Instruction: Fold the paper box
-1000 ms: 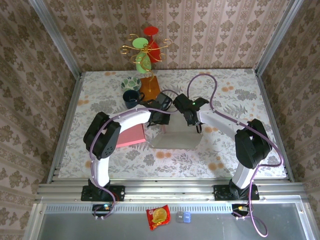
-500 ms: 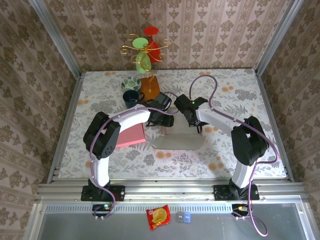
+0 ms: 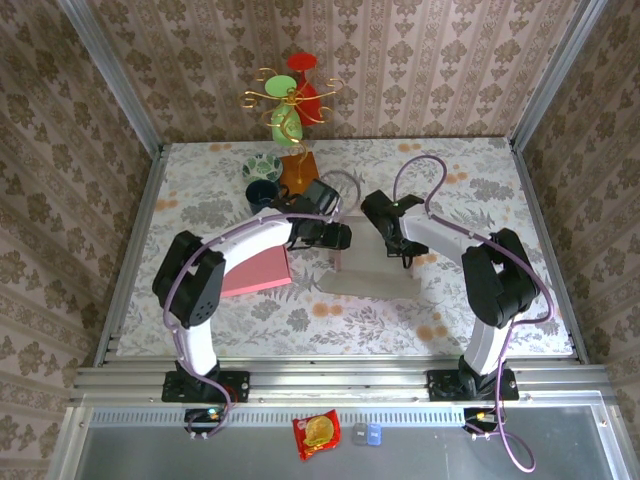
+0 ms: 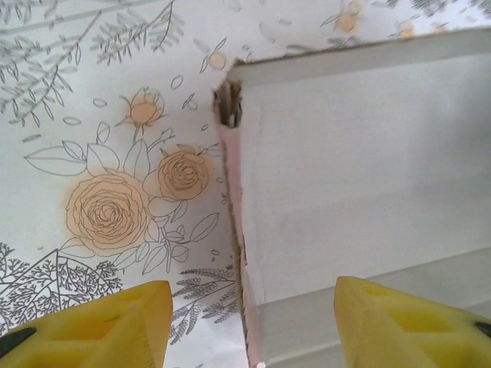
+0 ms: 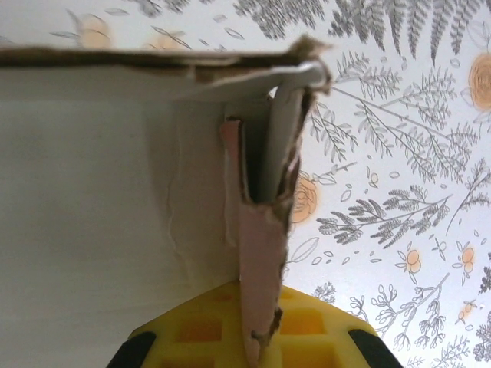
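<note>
The paper box, pink outside and pale grey inside, lies partly folded mid-table. My left gripper hangs at its back left corner. In the left wrist view the box's left wall edge runs between the two yellow fingers, which stand wide apart; the gripper is open. My right gripper is at the back right corner. In the right wrist view the gripper is shut on the upright pink wall flap, whose torn edge rises to the box corner.
A flat pink sheet lies just left of the box. A dark mug, a patterned bowl and an orange block with a wire ornament stand are at the back. A red snack packet lies on the front ledge.
Both grippers have moved a little right, dragging the box with them. The box's visible floor looks wider.
</note>
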`<state>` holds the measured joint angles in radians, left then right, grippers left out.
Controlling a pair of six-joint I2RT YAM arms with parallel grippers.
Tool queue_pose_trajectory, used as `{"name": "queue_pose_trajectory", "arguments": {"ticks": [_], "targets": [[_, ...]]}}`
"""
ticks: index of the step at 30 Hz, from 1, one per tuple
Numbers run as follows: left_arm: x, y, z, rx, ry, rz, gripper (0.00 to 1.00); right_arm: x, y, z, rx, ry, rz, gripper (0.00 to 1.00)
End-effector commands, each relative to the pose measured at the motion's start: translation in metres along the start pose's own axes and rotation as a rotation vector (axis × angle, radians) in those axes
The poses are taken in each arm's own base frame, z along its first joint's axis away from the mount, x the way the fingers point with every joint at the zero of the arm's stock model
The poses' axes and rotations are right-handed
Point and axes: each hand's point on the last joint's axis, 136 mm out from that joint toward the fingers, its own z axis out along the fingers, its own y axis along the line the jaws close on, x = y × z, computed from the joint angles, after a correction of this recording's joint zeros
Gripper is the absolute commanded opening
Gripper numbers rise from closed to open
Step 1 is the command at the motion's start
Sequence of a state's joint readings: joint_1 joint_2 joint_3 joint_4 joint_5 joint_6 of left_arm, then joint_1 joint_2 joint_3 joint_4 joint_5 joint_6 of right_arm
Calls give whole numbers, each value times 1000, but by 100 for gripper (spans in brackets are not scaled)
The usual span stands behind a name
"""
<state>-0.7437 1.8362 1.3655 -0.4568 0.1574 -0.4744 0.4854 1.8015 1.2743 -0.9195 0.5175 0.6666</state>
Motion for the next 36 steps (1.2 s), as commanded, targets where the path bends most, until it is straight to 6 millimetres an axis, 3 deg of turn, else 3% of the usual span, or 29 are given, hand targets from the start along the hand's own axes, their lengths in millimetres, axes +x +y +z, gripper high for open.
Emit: {"name": "queue_pose_trajectory", "arguments": {"ticks": [1, 8, 14, 24, 31, 36], "targets": [[-10, 2, -19, -5, -52, 7, 59, 14, -10, 13, 39, 66, 31, 0], [-31, 31, -58, -65, -150, -112, 52, 42, -41, 39, 78, 241, 217, 0], [-21, 35, -70, -42, -110, -179, 45, 68, -54, 46, 39, 382, 459, 0], [27, 3, -47, 52, 20, -256, 39, 117, -35, 40, 75, 668, 838, 0], [48, -15, -20, 126, 54, -333, 36, 118, -9, 24, -31, 728, 983, 0], [47, -20, 0, 163, 60, -366, 35, 118, 1, 18, -98, 742, 1009, 21]]}}
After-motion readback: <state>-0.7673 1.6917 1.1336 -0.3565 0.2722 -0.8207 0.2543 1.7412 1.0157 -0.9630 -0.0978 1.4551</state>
